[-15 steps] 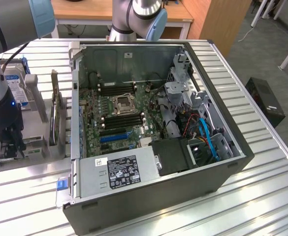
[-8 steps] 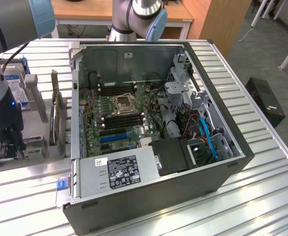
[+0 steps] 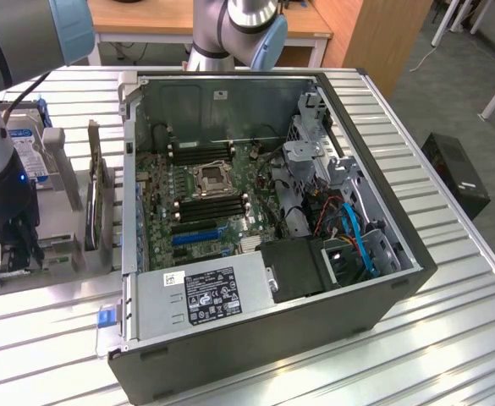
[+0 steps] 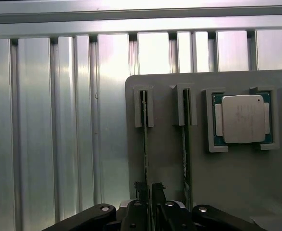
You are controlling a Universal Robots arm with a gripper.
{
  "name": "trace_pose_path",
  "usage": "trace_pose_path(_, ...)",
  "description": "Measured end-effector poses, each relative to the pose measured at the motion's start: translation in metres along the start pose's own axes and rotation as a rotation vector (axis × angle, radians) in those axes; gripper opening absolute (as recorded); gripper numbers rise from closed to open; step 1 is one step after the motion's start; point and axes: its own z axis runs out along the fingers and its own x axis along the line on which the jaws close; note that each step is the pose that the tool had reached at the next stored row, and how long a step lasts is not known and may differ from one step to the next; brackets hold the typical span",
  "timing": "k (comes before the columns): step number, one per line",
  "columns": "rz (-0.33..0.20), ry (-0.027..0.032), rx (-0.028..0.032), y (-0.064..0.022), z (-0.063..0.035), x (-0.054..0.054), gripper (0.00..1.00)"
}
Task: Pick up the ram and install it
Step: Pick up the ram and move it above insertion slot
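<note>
Exterior view has the case (image 3: 272, 355) mid-frame, the arm (image 3: 2, 135) at the left edge and the holder (image 3: 61, 233) at lower left with the gripper (image 3: 12, 258) low over it, the wrist view has it straddling the ram (image 4: 144, 139), edge-up in a holder slot, and I cannot tell whether it pinches.

Your arm (image 3: 2, 51) is built from smooth silver-grey tubes, and you can see light blue round caps (image 3: 71, 25) on its joints. A thin black cable (image 3: 27, 88) runs along the wrist section, where a small blue light (image 3: 19, 178) glows near the lower, darker part. Your tool (image 4: 149, 192) is matt black, with angled link bars (image 4: 83, 219) fastened by round silver screws (image 4: 104, 209).
</note>
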Motion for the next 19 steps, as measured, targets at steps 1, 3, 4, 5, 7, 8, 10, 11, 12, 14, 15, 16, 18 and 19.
trace_pose_path(1, 0.000, -0.0001, 0.0001, 0.0000, 0.0000, 0.0000, 0.18)
trace_pose_path(3, -0.001, -0.0001, 0.0002, 0.0000, -0.0001, 0.0000, 0.18)
trace_pose_path(4, -0.002, -0.0001, 0.0001, 0.0000, -0.0002, 0.0000, 0.18)
trace_pose_path(5, -0.004, -0.0001, 0.0001, 0.0000, -0.0002, 0.0000, 0.18)
trace_pose_path(7, -0.006, 0.0001, 0.0001, 0.0000, -0.0003, 0.0000, 0.18)
trace_pose_path(8, -0.006, 0.0001, 0.0000, 0.0000, -0.0003, 0.0000, 0.18)
trace_pose_path(10, -0.006, 0.0002, 0.0000, 0.0000, -0.0003, 0.0000, 0.18)
trace_pose_path(11, -0.006, 0.0001, 0.0000, 0.0000, -0.0002, 0.0000, 0.18)
trace_pose_path(12, -0.006, 0.0001, 0.0000, 0.0000, -0.0003, 0.0000, 0.18)
trace_pose_path(14, -0.009, 0.0001, 0.0000, 0.0000, -0.0002, 0.0000, 0.18)
trace_pose_path(15, -0.013, 0.0003, 0.0000, 0.0000, -0.0003, 0.0000, 0.18)
trace_pose_path(16, -0.019, 0.0004, 0.0000, 0.0000, -0.0003, 0.0000, 0.18)
trace_pose_path(18, -0.029, 0.0007, 0.0000, 0.0000, -0.0003, 0.0000, 0.18)
trace_pose_path(19, -0.030, 0.0007, 0.0001, 0.0000, -0.0002, 0.0000, 0.18)
